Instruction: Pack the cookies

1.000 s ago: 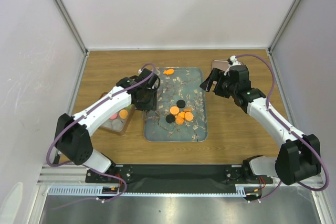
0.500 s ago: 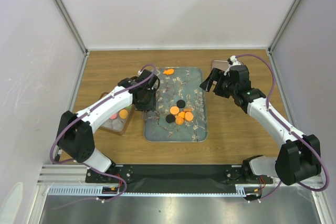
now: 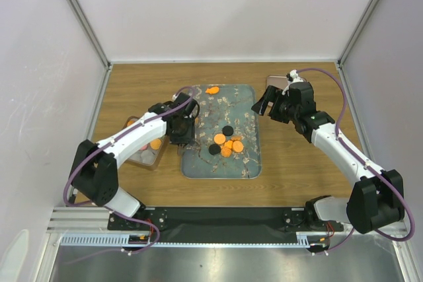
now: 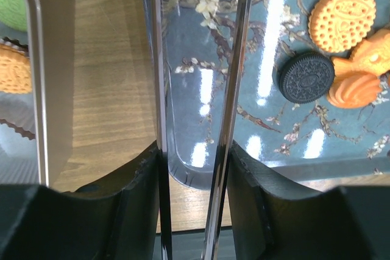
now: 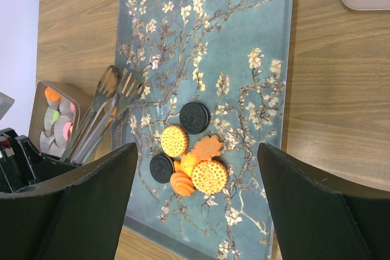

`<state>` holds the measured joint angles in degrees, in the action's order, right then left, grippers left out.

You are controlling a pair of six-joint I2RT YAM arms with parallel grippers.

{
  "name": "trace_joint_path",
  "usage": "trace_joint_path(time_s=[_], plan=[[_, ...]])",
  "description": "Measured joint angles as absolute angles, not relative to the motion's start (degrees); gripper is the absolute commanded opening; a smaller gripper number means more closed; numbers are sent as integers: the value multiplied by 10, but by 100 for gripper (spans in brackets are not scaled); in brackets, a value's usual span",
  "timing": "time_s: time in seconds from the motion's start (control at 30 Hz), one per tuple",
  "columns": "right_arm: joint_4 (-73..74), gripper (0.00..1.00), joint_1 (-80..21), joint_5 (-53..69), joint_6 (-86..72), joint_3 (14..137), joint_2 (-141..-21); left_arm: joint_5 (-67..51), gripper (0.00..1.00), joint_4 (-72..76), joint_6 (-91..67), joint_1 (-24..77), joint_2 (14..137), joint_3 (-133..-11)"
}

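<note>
Pinching tongs point(image 5: 102, 109), the left end effector point(image 4: 194, 158) hovers at the tray's point(image 3: 246, 102) left edge (cookies point(image 3: 228, 143) lie near); the right end effector point(image 5: 198, 150) gapes wide.

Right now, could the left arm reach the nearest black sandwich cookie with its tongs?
Probably yes. The left gripper holds the tongs over the left side of the tray; the black sandwich cookie lies right of them, bare tray between. The right gripper hangs open at the far right corner.

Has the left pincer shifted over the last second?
Yes, slightly: the left pincer, shut on the tongs, has drifted back toward the robot and a little left, judged against the tray and its left rim.
</note>
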<state>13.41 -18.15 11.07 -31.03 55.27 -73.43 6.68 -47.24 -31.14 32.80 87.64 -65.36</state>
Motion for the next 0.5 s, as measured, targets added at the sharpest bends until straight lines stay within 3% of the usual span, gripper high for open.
trace_joint_path(time_s=[0.5], plan=[[134,87,-182,111,-310,553,-734,43,35,-473,-310,322,846,-643]])
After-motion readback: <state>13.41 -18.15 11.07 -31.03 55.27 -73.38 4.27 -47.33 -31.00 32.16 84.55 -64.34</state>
